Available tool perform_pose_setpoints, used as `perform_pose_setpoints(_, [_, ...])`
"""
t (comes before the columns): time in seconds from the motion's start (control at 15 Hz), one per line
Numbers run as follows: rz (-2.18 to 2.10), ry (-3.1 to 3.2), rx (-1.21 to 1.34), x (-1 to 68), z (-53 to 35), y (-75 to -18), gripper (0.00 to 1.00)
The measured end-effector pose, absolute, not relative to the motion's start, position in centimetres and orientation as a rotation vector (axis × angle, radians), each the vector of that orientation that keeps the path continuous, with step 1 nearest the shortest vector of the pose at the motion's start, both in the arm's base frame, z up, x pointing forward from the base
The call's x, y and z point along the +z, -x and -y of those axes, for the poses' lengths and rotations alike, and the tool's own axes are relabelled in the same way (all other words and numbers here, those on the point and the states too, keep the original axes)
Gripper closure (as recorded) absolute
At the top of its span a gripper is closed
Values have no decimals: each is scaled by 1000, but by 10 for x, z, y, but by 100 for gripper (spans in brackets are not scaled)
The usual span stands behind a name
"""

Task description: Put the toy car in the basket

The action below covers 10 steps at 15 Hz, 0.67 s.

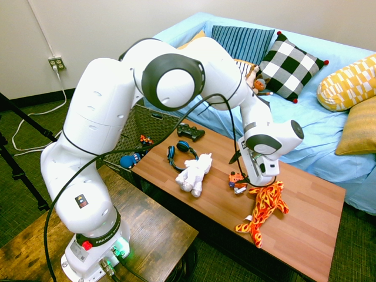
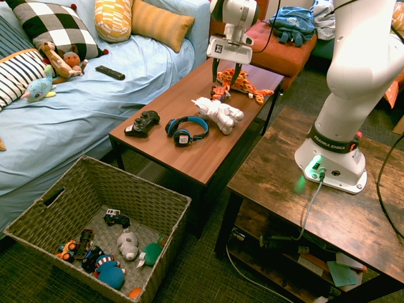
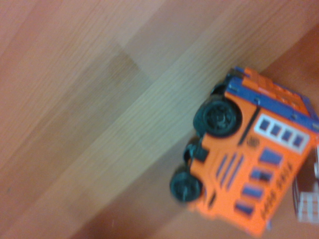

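The white arm arches up from its base, bends at the elbow and reaches out and down, its wrist tilted steeply downward, and the tool [image 2: 226, 68] hangs just over the worktop [image 2: 189, 158] with its two dark fingers apparently spread wide, nothing between them.

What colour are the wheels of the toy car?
Black, on the orange toy car; the wrist view shows them best.

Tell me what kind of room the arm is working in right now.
Most likely a living room: a blue-covered sofa piled with cushions, a wooden coffee table in front of it, and a wicker basket of toys on the carpet.
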<state>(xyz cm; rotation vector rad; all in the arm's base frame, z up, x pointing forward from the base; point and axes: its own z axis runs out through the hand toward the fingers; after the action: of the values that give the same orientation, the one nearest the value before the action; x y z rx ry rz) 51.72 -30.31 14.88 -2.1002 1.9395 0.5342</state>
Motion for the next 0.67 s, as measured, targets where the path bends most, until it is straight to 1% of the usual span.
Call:
perform_pose_setpoints(0.33, [-2002, 2073, 541, 127, 314, -554, 0])
perform_pose_setpoints(0.6, [-2038, 2072, 575, 116, 310, -564, 0])
perform_pose_setpoints(0.67, [-2044, 2072, 578, 115, 310, -565, 100])
